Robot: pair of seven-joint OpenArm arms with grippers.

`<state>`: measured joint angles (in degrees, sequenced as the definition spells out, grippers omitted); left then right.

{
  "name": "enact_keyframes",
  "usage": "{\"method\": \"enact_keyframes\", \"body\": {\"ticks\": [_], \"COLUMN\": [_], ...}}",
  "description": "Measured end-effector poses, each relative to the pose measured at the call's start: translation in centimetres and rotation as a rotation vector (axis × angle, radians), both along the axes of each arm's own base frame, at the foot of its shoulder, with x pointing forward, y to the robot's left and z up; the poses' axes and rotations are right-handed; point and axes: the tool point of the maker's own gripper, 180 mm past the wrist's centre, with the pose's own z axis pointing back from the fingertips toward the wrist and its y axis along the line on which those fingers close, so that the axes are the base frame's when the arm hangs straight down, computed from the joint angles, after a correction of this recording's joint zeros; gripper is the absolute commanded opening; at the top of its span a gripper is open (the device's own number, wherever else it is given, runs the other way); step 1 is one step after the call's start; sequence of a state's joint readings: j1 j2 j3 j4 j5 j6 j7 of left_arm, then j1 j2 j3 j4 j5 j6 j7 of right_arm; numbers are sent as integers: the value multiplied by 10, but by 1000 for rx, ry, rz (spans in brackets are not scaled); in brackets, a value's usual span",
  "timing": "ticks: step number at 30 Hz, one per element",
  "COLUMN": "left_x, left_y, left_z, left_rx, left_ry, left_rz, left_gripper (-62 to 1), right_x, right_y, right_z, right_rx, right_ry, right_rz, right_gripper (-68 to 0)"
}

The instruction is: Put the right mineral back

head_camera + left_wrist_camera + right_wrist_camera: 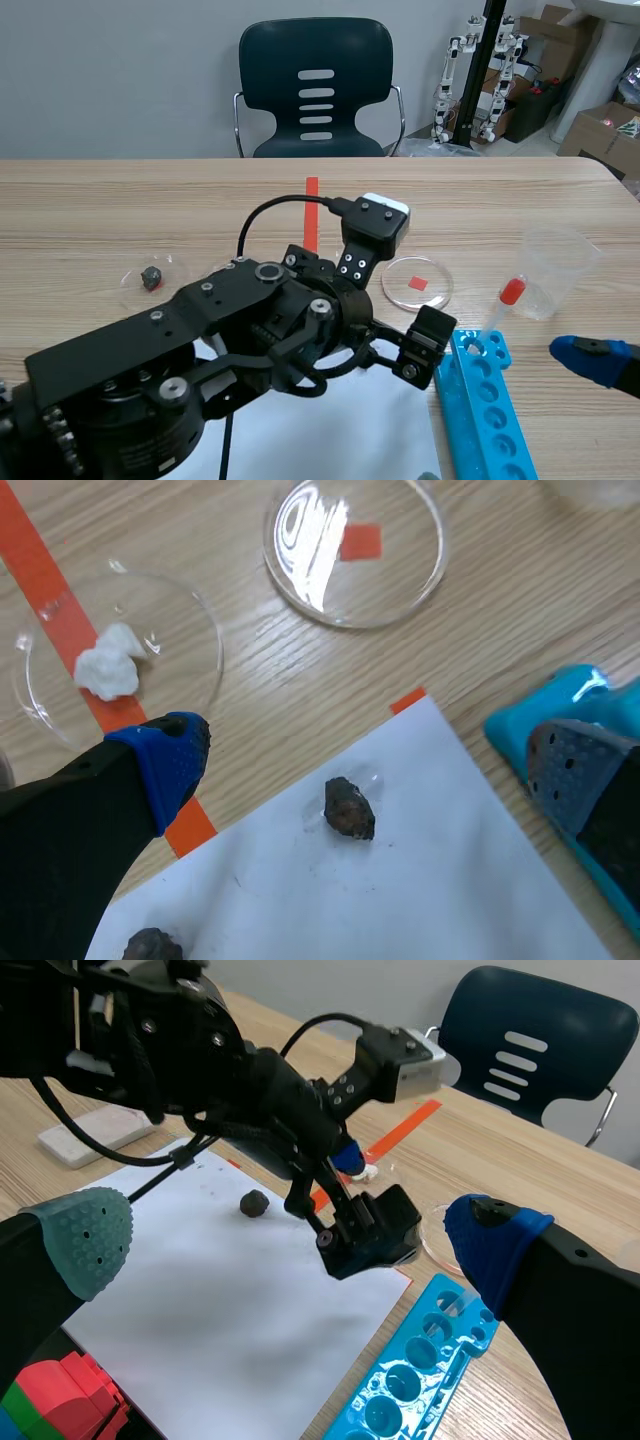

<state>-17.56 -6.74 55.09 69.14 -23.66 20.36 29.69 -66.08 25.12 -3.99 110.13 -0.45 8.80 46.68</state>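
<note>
Left wrist view puts the right mineral (349,808) on the white paper (400,900). It lies free between the left jaws, which are spread wide, the blue pad (165,755) on one side and the grey pad (575,770) on the other, neither touching it. A second mineral (152,945) lies on the same sheet, back beside the blue-padded finger and well apart from the first.

The step in hand looks to be the pick. Lower straight over the stone, centre it and close slowly, since so irregular a lump may roll or skid on paper (a pinch across its shorter width should hold better). Its home is most likely the empty dish (355,550) ahead of the jaws, over an orange square. The neighbouring dish (190,630) holds a white lump (108,673).

The blue tube rack (520,725) sits just beside the grey-padded finger and could be clipped on the way down. A plastic cup (555,265) stands beyond the rack on the tabletop (100,200), and a red-capped tube stands in a hole of the rack. The right jaws hang spread and empty, off near the rack.
</note>
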Motion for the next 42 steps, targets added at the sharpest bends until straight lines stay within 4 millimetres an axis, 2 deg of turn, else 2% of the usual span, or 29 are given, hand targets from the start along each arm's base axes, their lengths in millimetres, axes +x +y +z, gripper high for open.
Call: {"method": "enact_keyframes", "body": {"ticks": [3,42], "left_x": [-4,-4], "left_y": [3,6], "left_z": [7,5], "left_rx": [-13,-13], "left_ry": [-14,-22], "left_rz": [-7,-3], "left_gripper": [14,14], "right_x": [0,0], "right_y": [0,0], "right_z": [0,0], "right_rx": [0,0], "right_ry": [0,0], "right_rz": [0,0], "right_gripper": [4,4]}}
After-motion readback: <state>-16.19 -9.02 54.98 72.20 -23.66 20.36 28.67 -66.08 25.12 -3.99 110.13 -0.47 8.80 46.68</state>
